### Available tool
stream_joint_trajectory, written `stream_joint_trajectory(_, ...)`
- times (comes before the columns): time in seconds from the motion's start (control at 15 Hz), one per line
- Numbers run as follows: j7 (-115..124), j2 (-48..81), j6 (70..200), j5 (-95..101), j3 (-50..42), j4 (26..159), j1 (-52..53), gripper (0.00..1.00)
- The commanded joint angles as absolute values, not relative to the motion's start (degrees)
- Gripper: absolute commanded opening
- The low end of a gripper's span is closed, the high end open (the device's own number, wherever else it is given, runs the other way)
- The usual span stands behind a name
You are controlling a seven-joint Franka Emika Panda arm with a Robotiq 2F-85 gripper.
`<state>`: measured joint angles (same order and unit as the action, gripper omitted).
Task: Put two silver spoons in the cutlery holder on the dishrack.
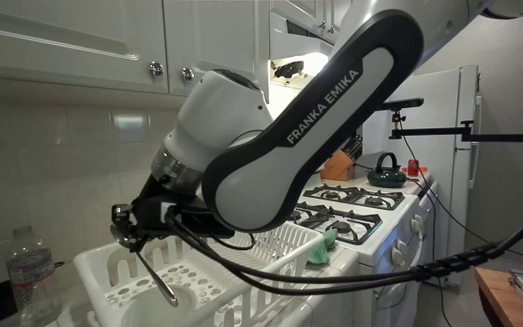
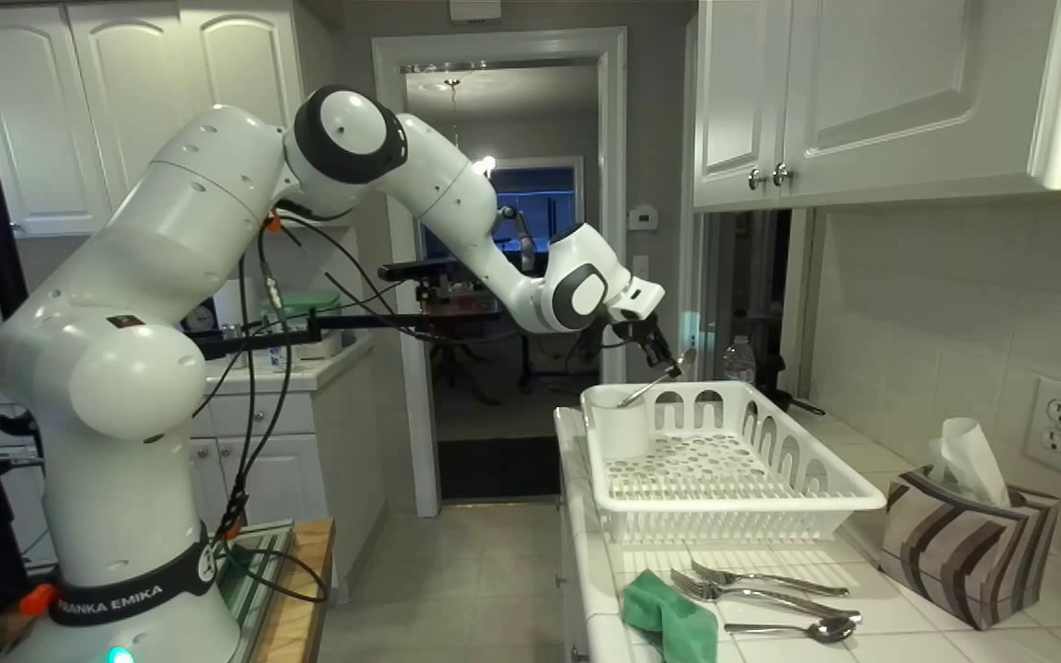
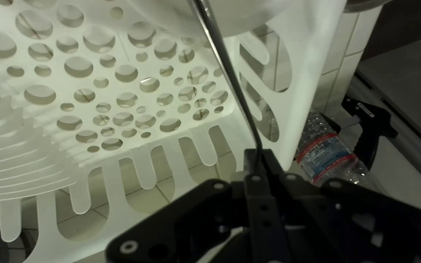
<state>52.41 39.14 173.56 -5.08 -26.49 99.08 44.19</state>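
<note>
A silver spoon (image 2: 648,389) is pinched in my gripper (image 3: 261,153), which is shut on it. In an exterior view its bowl (image 1: 120,234) lies beside the fingertips. The handle (image 1: 156,278) slants down, its end over the mouth of a white round cup, apparently the cutlery holder (image 2: 624,431), in a corner of the white dishrack (image 2: 733,505). Whether the handle's end is inside the cup I cannot tell. In the wrist view the thin handle (image 3: 228,69) runs up toward the cup (image 3: 228,22). A second spoon (image 2: 830,630) lies on the counter.
Two forks (image 2: 775,600) and a green cloth (image 2: 669,615) lie beside that spoon. A tissue box (image 2: 968,543) stands near the wall. A plastic bottle (image 1: 32,277) is just beyond the rack. Cabinets (image 1: 66,41) hang above; the stove (image 1: 357,218) adjoins the counter.
</note>
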Motion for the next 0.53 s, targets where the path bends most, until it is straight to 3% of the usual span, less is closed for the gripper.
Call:
stream_joint_trajectory(0.0,54.24,40.53,174.49,-3.76,-27.88,98.18,45.73,0.01)
stream_joint_trajectory(0.47,53.75,41.35,174.40,-3.64,-28.54,98.43,47.34,0.01)
